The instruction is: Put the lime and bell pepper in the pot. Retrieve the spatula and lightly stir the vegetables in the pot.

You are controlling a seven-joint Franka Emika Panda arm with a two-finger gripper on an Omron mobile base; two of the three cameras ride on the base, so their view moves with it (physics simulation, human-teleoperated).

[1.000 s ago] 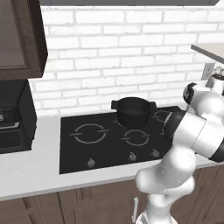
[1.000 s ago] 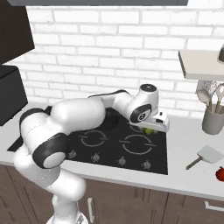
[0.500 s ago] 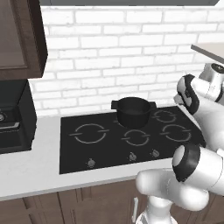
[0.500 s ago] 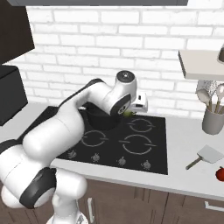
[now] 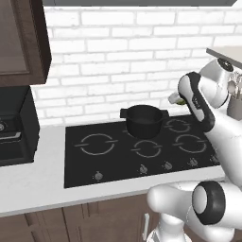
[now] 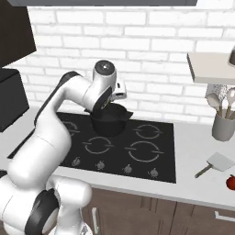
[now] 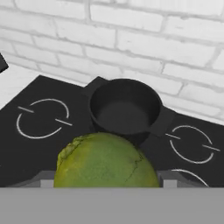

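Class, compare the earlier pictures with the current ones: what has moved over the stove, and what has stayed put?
The arm has swung across the hob, leftward in the right base view, carrying the lime in the gripper from the right side of the cooktop to the pot. The jaws kept their hold; nothing was released. The pot, spatula, bell pepper and utensil holder stayed where they were.

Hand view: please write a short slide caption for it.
Gripper carries the lime toward the empty black pot on the stove.
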